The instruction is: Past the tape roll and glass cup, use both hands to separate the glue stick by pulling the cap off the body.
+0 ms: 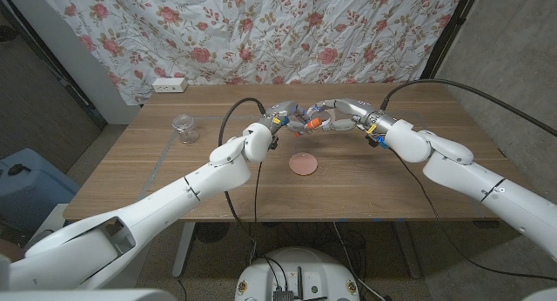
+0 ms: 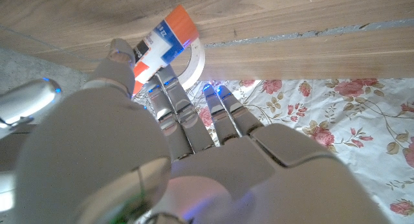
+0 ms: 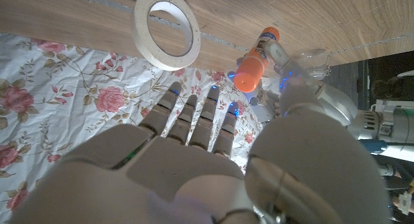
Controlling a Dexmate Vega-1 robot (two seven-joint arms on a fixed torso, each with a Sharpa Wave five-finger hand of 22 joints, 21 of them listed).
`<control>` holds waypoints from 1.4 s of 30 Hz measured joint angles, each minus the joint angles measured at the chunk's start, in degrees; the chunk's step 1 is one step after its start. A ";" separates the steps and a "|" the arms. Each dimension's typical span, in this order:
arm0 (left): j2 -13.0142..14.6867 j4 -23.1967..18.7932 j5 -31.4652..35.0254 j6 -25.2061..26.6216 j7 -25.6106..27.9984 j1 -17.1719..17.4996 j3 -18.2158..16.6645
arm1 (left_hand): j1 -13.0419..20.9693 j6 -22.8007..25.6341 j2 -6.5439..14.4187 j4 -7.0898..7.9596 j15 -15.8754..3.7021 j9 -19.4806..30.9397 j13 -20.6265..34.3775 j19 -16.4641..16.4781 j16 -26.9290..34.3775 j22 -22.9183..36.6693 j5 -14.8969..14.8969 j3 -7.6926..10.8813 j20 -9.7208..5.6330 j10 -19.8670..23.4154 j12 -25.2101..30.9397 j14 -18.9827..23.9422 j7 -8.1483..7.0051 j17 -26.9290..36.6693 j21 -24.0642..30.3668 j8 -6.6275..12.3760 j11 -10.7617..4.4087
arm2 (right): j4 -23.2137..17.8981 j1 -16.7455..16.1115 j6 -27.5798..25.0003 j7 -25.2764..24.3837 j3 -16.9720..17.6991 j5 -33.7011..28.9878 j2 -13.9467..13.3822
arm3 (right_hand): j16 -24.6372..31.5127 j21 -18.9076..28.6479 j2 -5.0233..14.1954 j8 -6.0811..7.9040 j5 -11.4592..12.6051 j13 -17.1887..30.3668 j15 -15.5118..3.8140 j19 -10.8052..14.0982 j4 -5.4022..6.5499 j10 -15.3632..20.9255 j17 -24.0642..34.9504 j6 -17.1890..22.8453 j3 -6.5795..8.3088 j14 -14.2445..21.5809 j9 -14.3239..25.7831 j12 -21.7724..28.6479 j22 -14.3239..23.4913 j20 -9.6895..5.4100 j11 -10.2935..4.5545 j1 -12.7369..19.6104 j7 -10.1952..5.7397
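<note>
Meeting above the table (image 1: 418, 175), both hands pinch the glue stick (image 1: 313, 123). The left hand (image 1: 280, 118) and right hand (image 1: 341, 115) each hold one end with fingers closed.

Table (image 1: 418, 153): matt wood, visible grain. Glue stick (image 3: 253, 63): glossy orange plastic. Tape roll (image 3: 165, 28): matt paper. Cup (image 1: 184, 127): clear glass. Backdrop (image 1: 261, 31): floral cloth.

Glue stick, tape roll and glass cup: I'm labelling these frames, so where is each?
glue stick (image 3: 253, 63), right wrist view, orange body.
tape roll (image 3: 165, 29), right wrist view, its flat side.
glass cup (image 1: 184, 127), head view, side wall.
</note>
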 measured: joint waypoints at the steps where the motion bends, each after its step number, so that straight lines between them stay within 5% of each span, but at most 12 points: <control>1: -0.02 0.06 0.01 -0.09 -0.02 -0.04 0.01 | 0.00 0.00 0.00 0.00 0.00 0.00 0.00 0.00 0.00 0.00 0.00 0.00 0.00 0.00 0.00 0.00 0.00 0.00 0.00 0.03 0.00 | 0.13 0.06 0.01 -0.09 -0.06 -0.05 0.12 | 0.11 0.00 -0.01 0.23 0.00 0.00 0.06 0.42 0.00 0.66 0.00 0.45 0.00 0.48 0.00 0.14 0.00 0.02 -0.05 0.01 -0.01; 22: -0.39 1.04 0.11 -1.20 -0.20 -0.48 0.12 | 0.01 0.00 -0.02 0.23 0.00 0.00 0.04 0.00 0.00 0.00 0.06 -0.25 0.00 0.00 -0.10 0.00 0.00 0.00 0.00 0.18 0.00 | 1.31 0.39 0.03 -2.53 -0.52 -1.14 1.26 | 2.39 0.00 -0.13 2.97 0.45 -0.53 -0.13 2.63 0.48 8.63 -0.01 8.61 -0.48 5.58 0.29 0.84 0.00 -1.01 -2.95 1.52 -0.08; 42: -0.11 0.62 0.41 -1.79 -0.31 -0.11 0.08 | 0.08 0.00 -0.07 0.16 0.21 0.00 0.00 0.00 0.00 0.00 0.05 -0.32 0.00 0.00 0.00 -0.20 0.00 0.00 0.00 -0.01 0.00 | 1.41 -0.48 -0.65 -4.83 -0.69 -2.24 1.61 | 4.41 0.00 0.54 4.33 0.45 -0.52 -0.20 4.28 0.34 15.19 0.54 11.93 -0.35 9.19 0.82 1.72 0.00 -1.84 -5.01 4.74 -0.11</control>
